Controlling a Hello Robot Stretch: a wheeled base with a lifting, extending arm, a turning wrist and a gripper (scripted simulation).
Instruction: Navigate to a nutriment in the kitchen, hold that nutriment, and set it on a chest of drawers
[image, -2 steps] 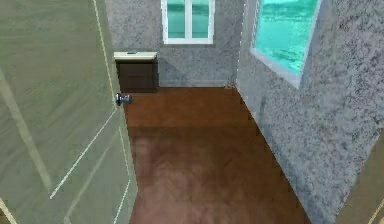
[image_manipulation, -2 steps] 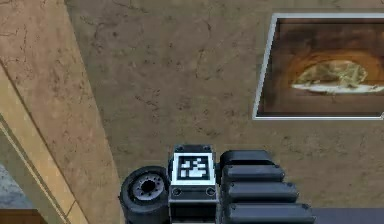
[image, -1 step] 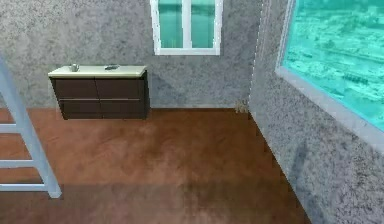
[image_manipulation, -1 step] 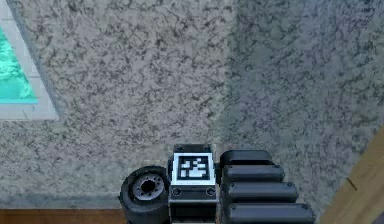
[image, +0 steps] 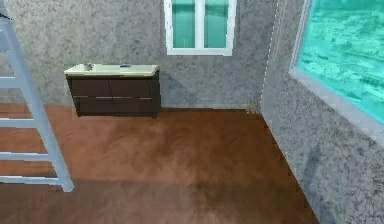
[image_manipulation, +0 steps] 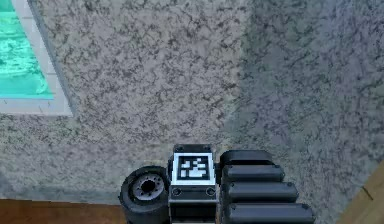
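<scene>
Gripper (image_manipulation: 146, 190) low by the side wall, chest of drawers (image: 113, 92) far across the floor

In the arm side view the gripper is a dark round body at the near edge, just left of the white marker square (image_manipulation: 193, 168) at the end of the arm (image_manipulation: 255, 192). Its fingers cannot be made out, so I cannot tell their state or whether it holds anything. Behind it rises a speckled grey wall (image_manipulation: 150, 90), with a window (image_manipulation: 22, 55) at the far left.

In the forward view the chest of drawers, dark with a pale top, stands against the far wall at the left, well apart from the gripper. A few small things, too small to name, lie on its top. Brown floor (image: 180, 150) stretches in front of it. A window (image: 200, 25) sits in the far wall to its right, a larger window (image: 345, 50) is in the right wall, and a pale ladder (image: 30, 110) rises at the near left.
</scene>
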